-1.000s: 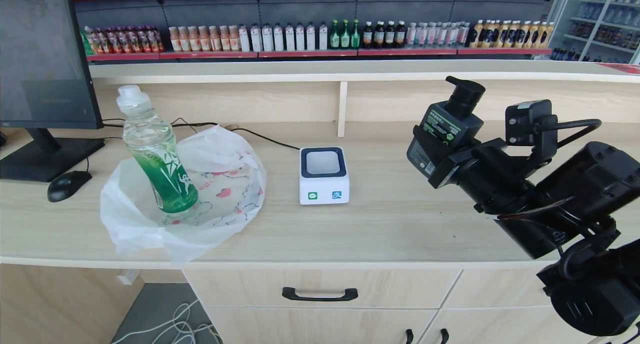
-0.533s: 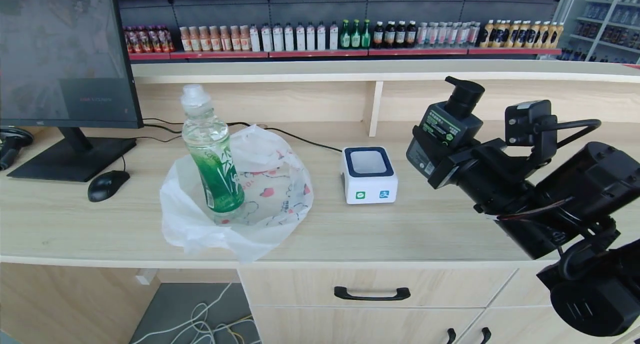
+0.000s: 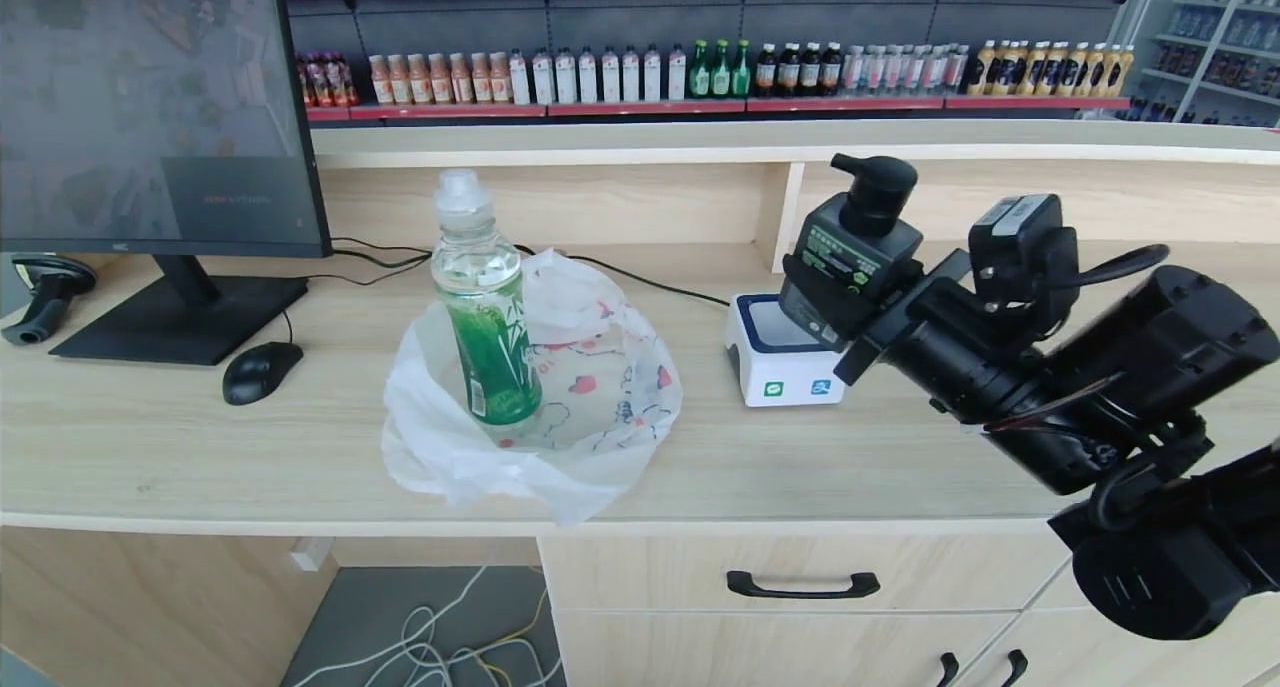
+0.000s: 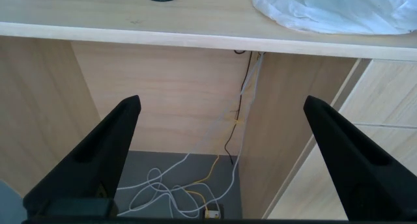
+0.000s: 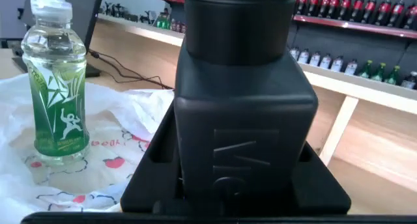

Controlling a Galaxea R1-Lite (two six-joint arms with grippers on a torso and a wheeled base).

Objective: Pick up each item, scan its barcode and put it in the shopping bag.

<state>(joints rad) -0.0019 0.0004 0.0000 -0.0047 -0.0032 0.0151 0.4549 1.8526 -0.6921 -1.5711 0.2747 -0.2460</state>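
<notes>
From the head view, the right arm stretches in from the scanner's right. Its forearm slopes up toward the box, and the wrist is tipped so the load leans back. The right gripper is clamped around the lower body of a black pump bottle. The bottle hangs just above the scanner and covers the right part of its window, and its base shows below the jaws. Left of the scanner, the shopping bag lies open on the counter, and a green drink bottle stands upright in it.

In the left wrist view, the left gripper hangs lower than the counter that carries the scanner. Its fingers are spread wide, with nothing between them. The bag's edge lies on the counter above.

In the right wrist view, the black pump bottle sits tight between the jaws, its top cut off. Beyond it, the green drink bottle stands in the bag.
</notes>
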